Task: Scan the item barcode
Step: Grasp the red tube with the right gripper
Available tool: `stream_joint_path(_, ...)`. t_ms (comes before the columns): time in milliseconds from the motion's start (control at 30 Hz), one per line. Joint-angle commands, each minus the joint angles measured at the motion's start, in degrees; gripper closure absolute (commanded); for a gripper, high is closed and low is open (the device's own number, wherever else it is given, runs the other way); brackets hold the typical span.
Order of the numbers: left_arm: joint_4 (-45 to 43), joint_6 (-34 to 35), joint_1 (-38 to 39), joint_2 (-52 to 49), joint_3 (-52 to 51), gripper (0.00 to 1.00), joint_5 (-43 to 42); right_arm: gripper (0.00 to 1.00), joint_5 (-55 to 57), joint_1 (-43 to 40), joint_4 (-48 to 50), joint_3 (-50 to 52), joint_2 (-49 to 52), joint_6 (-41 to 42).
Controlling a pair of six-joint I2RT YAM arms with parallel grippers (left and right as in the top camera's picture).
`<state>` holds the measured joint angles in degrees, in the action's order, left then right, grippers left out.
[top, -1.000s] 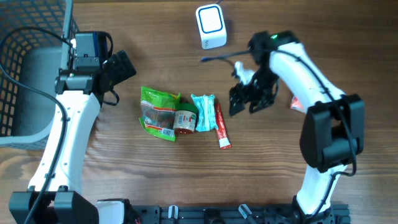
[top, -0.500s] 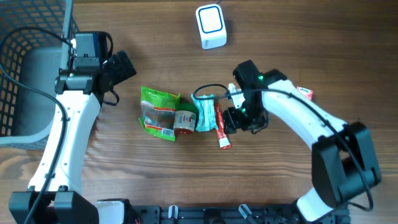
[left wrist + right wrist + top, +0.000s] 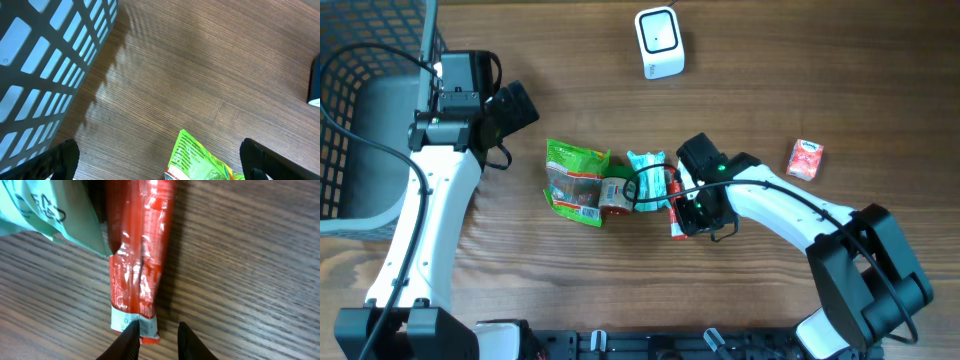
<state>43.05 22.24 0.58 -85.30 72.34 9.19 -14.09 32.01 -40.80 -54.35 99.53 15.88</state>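
Observation:
A red stick packet [image 3: 140,255] lies flat on the wooden table, beside a teal packet [image 3: 45,215]. My right gripper [image 3: 159,342] hovers low over the stick's near end; its jaws stand narrowly apart. The left finger overlaps the stick's white end seal, and bare wood shows in most of the gap. From overhead the right gripper [image 3: 698,212] covers the stick [image 3: 672,186] at the right of the item row. The white scanner [image 3: 659,42] stands at the table's back. My left gripper [image 3: 520,105] is wide open and empty, above the table near a green packet [image 3: 200,157].
In the row sit the green packet [image 3: 572,180], a small round item [image 3: 616,192] and the teal packet [image 3: 645,168]. A small red box [image 3: 805,159] lies to the right. A dark plastic basket [image 3: 360,60] fills the back left corner.
My right arm moved a short way down and left onto the red stick packet, and its jaws narrowed a great deal. The left arm stayed still.

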Motion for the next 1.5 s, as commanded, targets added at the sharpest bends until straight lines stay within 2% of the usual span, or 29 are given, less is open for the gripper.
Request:
stream_joint_path(0,-0.13,0.74,-0.07,-0.11,0.26,0.00,0.52,0.74,-1.03,0.35,1.81,0.42,-0.90,0.76)
stream_joint_path(233,-0.13,0.74,-0.07,-0.11,0.26,0.00,0.52,0.76,-1.64,0.26,2.47,0.37,-0.90,0.81)
stream_joint_path(400,-0.13,0.74,-0.07,-0.11,0.26,0.00,0.52,0.76,12.11,0.22,-0.04,0.37,-0.90,0.81)
stream_joint_path(467,-0.13,0.74,-0.07,-0.11,0.26,0.00,0.52,0.76,14.29,-0.22,-1.36,0.22,-0.92,0.76)
stream_joint_path(600,-0.15,0.74,-0.07,-0.11,0.26,0.00,0.52,0.75,12.44,-0.52,-4.50,-3.02,-0.92,0.04)
stream_joint_path(800,-0.15,0.74,-0.07,-0.11,0.26,0.00,0.52,0.74,-1.64,-0.52,-4.98,-6.27,-0.87,-1.27)
stream_joint_path(1100,-0.15,0.74,-0.07,-0.11,0.26,0.00,0.52,0.70,3.58,-0.52,0.33,-2.60,-0.85,-0.22)
stream_joint_path(1300,-0.13,0.74,-0.07,-0.11,0.26,0.00,0.52,0.60,7.72,-0.52,0.09,-2.58,-0.85,1.05)
stream_joint_path(1467,-0.13,0.74,-0.07,-0.11,0.26,0.00,0.52,0.62,5.01,-0.50,-0.35,-1.38,-0.85,2.62)
